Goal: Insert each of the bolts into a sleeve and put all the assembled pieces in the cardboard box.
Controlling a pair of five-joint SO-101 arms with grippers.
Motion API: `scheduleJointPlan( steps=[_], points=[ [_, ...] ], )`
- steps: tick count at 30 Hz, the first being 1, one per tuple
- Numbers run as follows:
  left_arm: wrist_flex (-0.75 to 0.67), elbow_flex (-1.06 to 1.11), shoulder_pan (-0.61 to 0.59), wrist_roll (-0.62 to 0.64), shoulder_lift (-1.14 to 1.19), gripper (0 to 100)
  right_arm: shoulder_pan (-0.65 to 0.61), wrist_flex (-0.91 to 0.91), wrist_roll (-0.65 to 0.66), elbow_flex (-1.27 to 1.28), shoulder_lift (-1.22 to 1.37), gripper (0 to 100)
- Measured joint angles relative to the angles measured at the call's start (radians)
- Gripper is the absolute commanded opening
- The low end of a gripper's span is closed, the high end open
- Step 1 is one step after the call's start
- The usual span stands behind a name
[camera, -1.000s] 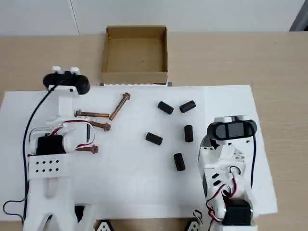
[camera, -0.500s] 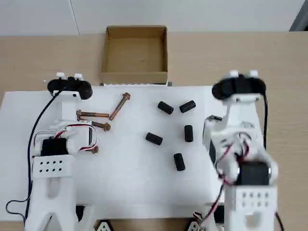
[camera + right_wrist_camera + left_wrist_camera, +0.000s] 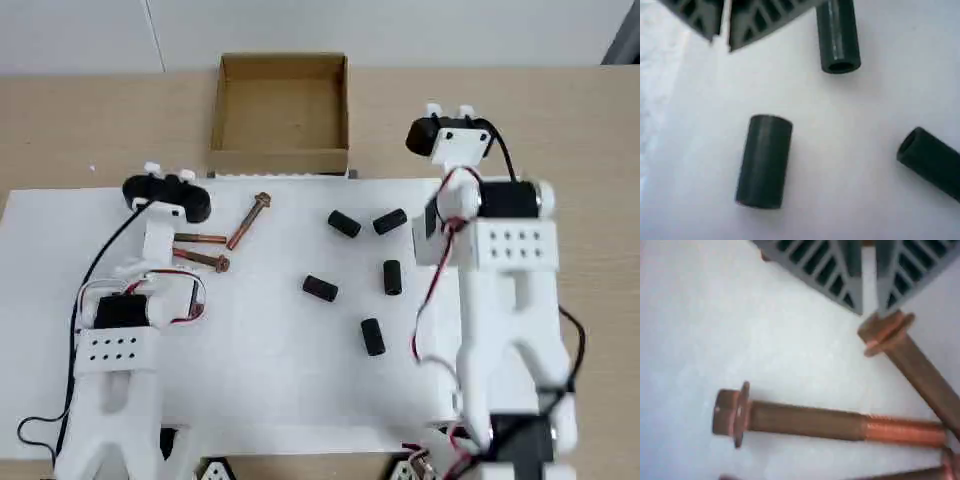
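The left pincer (image 3: 870, 310) hangs low over the white sheet (image 3: 280, 390) with its jaws almost pressed together, a thin slit between them and nothing pinched. The nearest bolt (image 3: 920, 375) lies flat with its flanged head just off the fingertips, roughly in line with that slit. Its shank runs away at a slant, so I judge the jaws must first spread and then come down astride the shank behind the head. A second bolt (image 3: 830, 422) lies flat near it on a different heading, its threaded end meeting the first one's shank. In the high view the bolts (image 3: 198, 238) cluster by the left arm (image 3: 110, 340) and the sleeves (image 3: 391, 277) are scattered by the right arm (image 3: 505, 240), so each arm is nearer to its own part. The right pincer (image 3: 721, 42) is likewise nearly closed and holds nothing. One sleeve (image 3: 839, 37) lies just beside it, long axis about parallel to the jaws, not between them. The cardboard box (image 3: 280, 158) sits on the desk (image 3: 580, 120) just past the sheet's far edge, with no piece in it yet. No writing can be read on the box, bolts or sleeves.
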Motion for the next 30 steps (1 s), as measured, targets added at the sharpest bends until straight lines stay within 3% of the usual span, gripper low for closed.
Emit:
scheduleJointPlan(
  steps=[9, 13, 30],
  points=[
    [0.000, 0.023, 0.002, 0.003, 0.000, 1, -0.133, 0.040, 0.003, -0.086, 0.224, 19.5],
    [-0.002, 0.025, 0.002, 0.005, 0.000, 1, -0.189, 0.003, 0.003, -0.087, 0.252, 18.8],
    [-0.003, 0.025, 0.002, -0.003, 0.000, 1, -0.192, -0.147, 0.003, -0.087, 0.509, 18.6]
  ],
)
